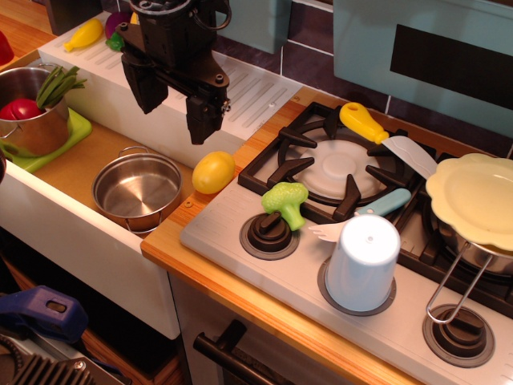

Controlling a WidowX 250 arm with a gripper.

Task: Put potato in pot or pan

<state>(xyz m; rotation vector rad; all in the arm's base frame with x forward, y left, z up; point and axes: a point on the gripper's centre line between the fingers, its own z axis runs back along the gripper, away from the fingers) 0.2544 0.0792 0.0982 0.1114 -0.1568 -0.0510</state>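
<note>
The potato (213, 172) is a smooth yellow egg-shaped toy lying on the wooden counter edge between the sink and the stove. The small shallow steel pot (137, 189) with loop handles stands empty in the sink, just left of the potato. My black gripper (175, 104) hangs open and empty above the sink's back rim, up and left of the potato and above the pot.
A taller steel pot (30, 108) with vegetables sits on a green mat at the left. A green broccoli toy (287, 201), white cup (363, 262), yellow-handled knife (377, 132), blue-handled fork (361, 215) and a wire-handled pan with a pale yellow plate (473, 196) are on the stove. A yellow banana-shaped toy (84, 34) lies at the back left.
</note>
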